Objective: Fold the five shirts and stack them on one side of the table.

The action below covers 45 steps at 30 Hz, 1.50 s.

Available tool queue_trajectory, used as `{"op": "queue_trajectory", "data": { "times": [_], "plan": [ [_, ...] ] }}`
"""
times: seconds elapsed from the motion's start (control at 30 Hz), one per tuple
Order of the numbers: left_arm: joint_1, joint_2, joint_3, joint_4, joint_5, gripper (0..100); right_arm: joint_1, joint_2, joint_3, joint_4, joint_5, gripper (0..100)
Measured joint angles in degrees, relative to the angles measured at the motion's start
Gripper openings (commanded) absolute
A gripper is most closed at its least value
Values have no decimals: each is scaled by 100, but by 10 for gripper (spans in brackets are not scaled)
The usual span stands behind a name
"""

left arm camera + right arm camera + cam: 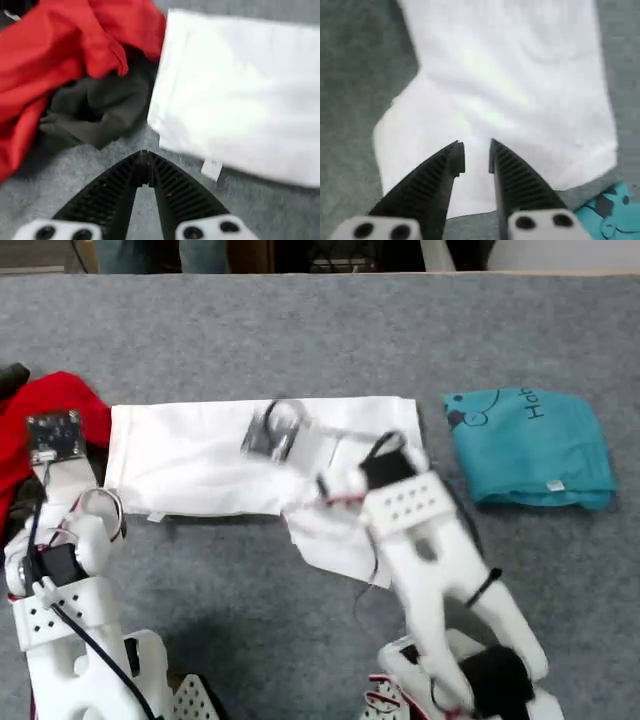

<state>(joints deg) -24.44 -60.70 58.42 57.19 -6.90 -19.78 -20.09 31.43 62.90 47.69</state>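
The white shirt (200, 455) lies in the middle of the table (300, 330), partly folded, with one loose flap on the side near the arms. The right claw (476, 156) hangs over it, its fingers a little apart and holding nothing. The left claw (145, 170) is closed and empty, near the shirt's edge, beside the red shirt (60, 55) and a dark shirt (95, 107). To fold well, I think the claw should pinch the flap's edge low, then carry it across slowly, to match the folded teal shirt (530, 445).
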Motion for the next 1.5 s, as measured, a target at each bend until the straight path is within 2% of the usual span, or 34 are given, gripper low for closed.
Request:
{"op": "queue_trajectory", "data": {
  "times": [0.17, 0.37, 0.7, 0.97, 1.17, 1.33, 1.4, 1.5],
  "plan": [
    [255, 1090, -932, -853, 246, 29, 615, 1574, -2154, 404, -308, 13],
    [545, 3675, -2681, -1275, 299, 29, 1073, 3930, -4967, 1143, -642, 13],
    [800, 8396, -6268, -1284, 923, 28, 1776, 7666, -9451, 2418, -1477, 14],
    [958, 10866, -9116, -299, 967, 28, 1960, 10004, -12105, 2400, -1547, 14],
    [949, 11789, -10945, 149, 1099, 28, 1978, 10110, -12404, 1688, -1547, 15],
    [923, 12466, -11798, 185, 1108, 28, 2013, 10110, -12404, 985, -1547, 15],
    [914, 12615, -11982, 264, 1108, 28, 2013, 10110, -12466, 993, -1547, 15],
    [897, 12651, -12404, 756, 1108, 28, 2013, 9916, -12475, 1582, -1547, 15]
  ]
}}
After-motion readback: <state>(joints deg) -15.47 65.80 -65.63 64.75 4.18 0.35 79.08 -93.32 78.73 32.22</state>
